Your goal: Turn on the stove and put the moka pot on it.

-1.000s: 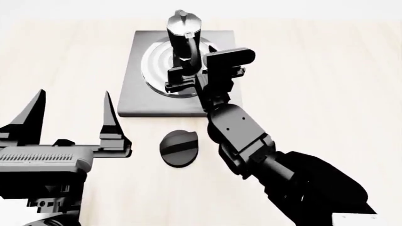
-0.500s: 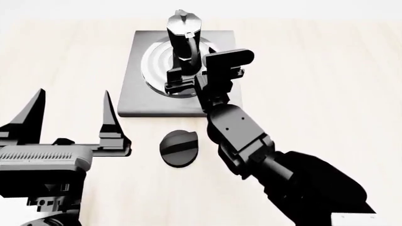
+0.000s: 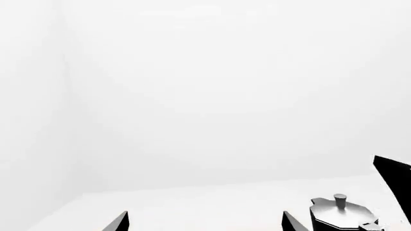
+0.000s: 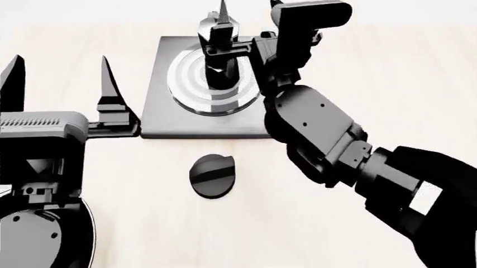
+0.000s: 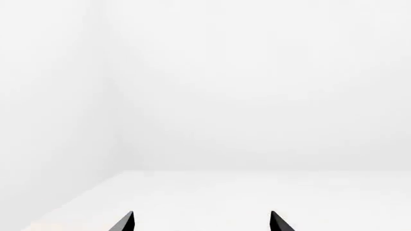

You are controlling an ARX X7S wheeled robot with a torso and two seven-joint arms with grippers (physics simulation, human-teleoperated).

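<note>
The moka pot [image 4: 221,73] stands upright on the raised rings of the grey stove [image 4: 160,114]; its silver lid also shows in the left wrist view [image 3: 339,214]. The round black knob [image 4: 212,175] lies on the table in front of the slab. My right gripper [image 4: 246,12] is open and empty, raised above and just behind the pot, fingers pointing up; the right wrist view [image 5: 200,216] shows nothing between the jaws. My left gripper [image 4: 60,70] is open and empty, to the left of the stove, and its tips show in the left wrist view [image 3: 204,219].
The light wooden table [image 4: 387,84] extends to the right of the stove. My right forearm [image 4: 328,139] crosses above the table right of the knob. A black part of the right arm [image 3: 393,173] shows in the left wrist view.
My right gripper has lifted from the pot's handle to above the pot, which stays on the rings. My left gripper has moved up and farther away along the stove's left side.
</note>
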